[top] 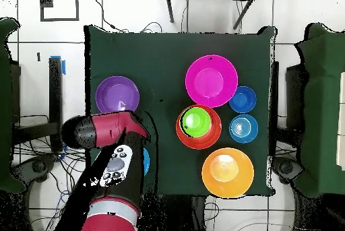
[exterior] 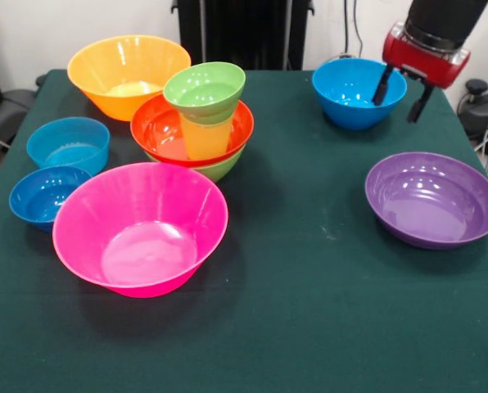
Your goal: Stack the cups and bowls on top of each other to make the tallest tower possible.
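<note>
Gripper (exterior: pixel 401 94) seen open, empty, fingers spread beside blue bowl (exterior: pixel 357 92); that bowl mostly hidden under arm in overhead view. Tower (exterior: pixel 196 123) well apart from gripper: medium green bowl largely concealed. Dark green tablecloth (exterior: pixel 309 311); tiled floor (top: pixel 40 46).

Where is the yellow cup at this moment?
In the front view, the yellow cup stands inside the red-orange bowl, under the small green bowl, behind the large pink bowl.

Glossy smooth plastic bowls (exterior: pixel 140 228); translucent yellow plastic cup (exterior: pixel 205 137); matt green cloth covers the table (exterior: pixel 326 319); claw (exterior: pixel 401 92) housing shiny red.
</note>
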{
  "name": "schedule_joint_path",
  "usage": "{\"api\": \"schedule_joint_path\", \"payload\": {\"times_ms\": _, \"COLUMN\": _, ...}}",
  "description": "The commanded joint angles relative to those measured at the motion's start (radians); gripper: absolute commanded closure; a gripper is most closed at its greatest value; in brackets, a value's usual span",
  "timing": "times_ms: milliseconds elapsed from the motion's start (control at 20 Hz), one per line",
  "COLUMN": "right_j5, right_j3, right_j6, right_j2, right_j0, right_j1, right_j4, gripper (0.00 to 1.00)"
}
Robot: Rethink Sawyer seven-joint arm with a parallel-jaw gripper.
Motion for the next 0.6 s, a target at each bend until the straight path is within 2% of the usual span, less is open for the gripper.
{"api": "schedule_joint_path", "payload": {"times_ms": 50, "right_j5": -0.06, "right_j3": 0.037, "right_j6": 0.167, "right_j2": 0.014, "right_j0": -0.004, "right_j1": 0.082, "right_j4": 0.027, "gripper": 0.0}}
{"api": "schedule_joint_path", "payload": {"times_ms": 450, "right_j5": 0.105, "right_j3": -0.032, "right_j6": 0.077, "right_j2": -0.033, "right_j0": 0.0, "right_j1": 0.096, "right_j4": -0.01, "gripper": 0.0}}
{"api": "schedule_joint_path", "payload": {"times_ms": 600, "right_j5": 0.124, "right_j3": -0.025, "right_j6": 0.084, "right_j2": -0.024, "right_j0": -0.002, "right_j1": 0.09, "right_j4": 0.011, "gripper": 0.0}}
